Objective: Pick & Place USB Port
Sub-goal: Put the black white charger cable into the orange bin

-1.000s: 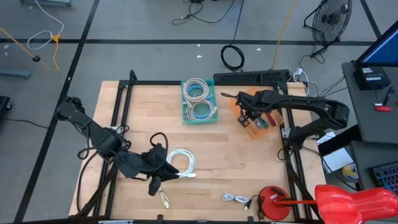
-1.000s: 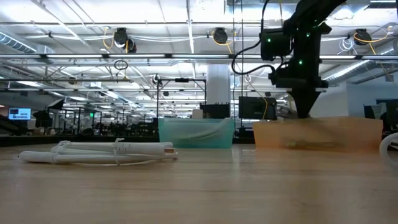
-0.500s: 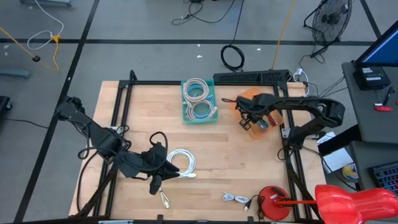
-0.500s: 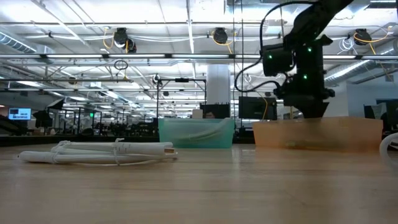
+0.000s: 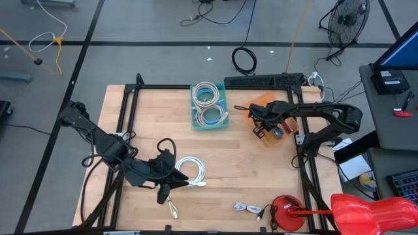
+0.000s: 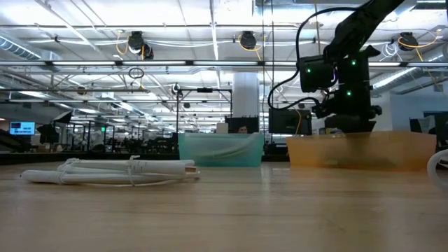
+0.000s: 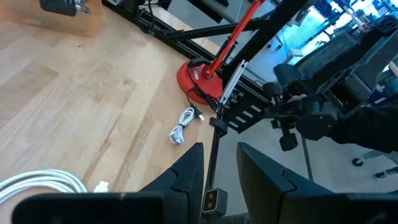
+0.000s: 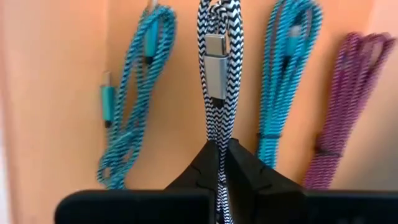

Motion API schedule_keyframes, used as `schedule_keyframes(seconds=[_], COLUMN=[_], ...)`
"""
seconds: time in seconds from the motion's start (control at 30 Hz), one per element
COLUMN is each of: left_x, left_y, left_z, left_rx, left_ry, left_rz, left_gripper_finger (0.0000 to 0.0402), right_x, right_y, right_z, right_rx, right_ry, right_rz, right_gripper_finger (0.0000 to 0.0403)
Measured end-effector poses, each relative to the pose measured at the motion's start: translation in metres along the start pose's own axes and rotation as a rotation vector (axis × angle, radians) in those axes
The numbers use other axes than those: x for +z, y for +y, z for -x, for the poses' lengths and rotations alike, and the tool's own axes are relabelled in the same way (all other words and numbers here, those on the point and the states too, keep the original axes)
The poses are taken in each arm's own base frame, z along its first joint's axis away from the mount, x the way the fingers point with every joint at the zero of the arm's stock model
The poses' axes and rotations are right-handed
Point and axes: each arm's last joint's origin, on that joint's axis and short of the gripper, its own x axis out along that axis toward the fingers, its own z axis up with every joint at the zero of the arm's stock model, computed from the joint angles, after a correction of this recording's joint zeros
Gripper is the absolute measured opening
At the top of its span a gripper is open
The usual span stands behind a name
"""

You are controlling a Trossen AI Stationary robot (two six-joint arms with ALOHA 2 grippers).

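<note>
My right gripper (image 5: 262, 125) is over the orange bin (image 5: 264, 103) at the table's far right and is shut on a black-and-white braided USB cable (image 8: 217, 74) with a silver plug (image 8: 217, 47). Teal cables (image 8: 134, 106) and a purple cable (image 8: 345, 118) lie on the bin's floor. In the low view this gripper (image 6: 348, 115) stands at the rim of the orange bin (image 6: 360, 149). My left gripper (image 5: 164, 184) waits open near the table's near-left part, beside a coiled white cable (image 5: 191, 171) that lies flat on the wood. My right gripper pinches the braided cable's doubled strands (image 8: 217, 134) between its two fingertips (image 8: 202, 163), from above, pointing down into the bin. The fingers lie along the cable, and the loop with the silver plug reaches out beyond them over the bin's floor.
A teal bin (image 5: 209, 108) with coiled white cables stands left of the orange bin. A small white cable (image 5: 247, 209) and a red stand base (image 5: 287, 212) are at the near-right edge. A black frame (image 5: 124, 104) borders the table. Bare wood (image 5: 241, 163) lies mid-table.
My right gripper has gone down into the orange bin, tipped over somewhat, and shifted slightly toward the table's right edge. My left arm has kept still.
</note>
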Motion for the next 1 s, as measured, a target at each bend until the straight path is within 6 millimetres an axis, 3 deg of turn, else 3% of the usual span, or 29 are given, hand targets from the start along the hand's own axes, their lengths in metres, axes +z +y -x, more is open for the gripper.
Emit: schedule_keyframes(seconds=[0.5,1.0], left_x=[-0.001,-0.003], left_y=[-0.001,-0.003], left_z=[0.001,0.002], left_rx=[-0.005,-0.011], left_ry=[0.004,0.008], left_rz=[0.023,0.023], left_gripper_finger=[0.0097,0.0097], right_x=[-0.002,-0.008], right_y=[-0.011,-0.010], right_z=[-0.003,-0.011], right_rx=[-0.080,-0.025], right_ry=[0.036,0.053], right_rz=[-0.007,0.012], right_gripper_finger=[0.0006,0.0007])
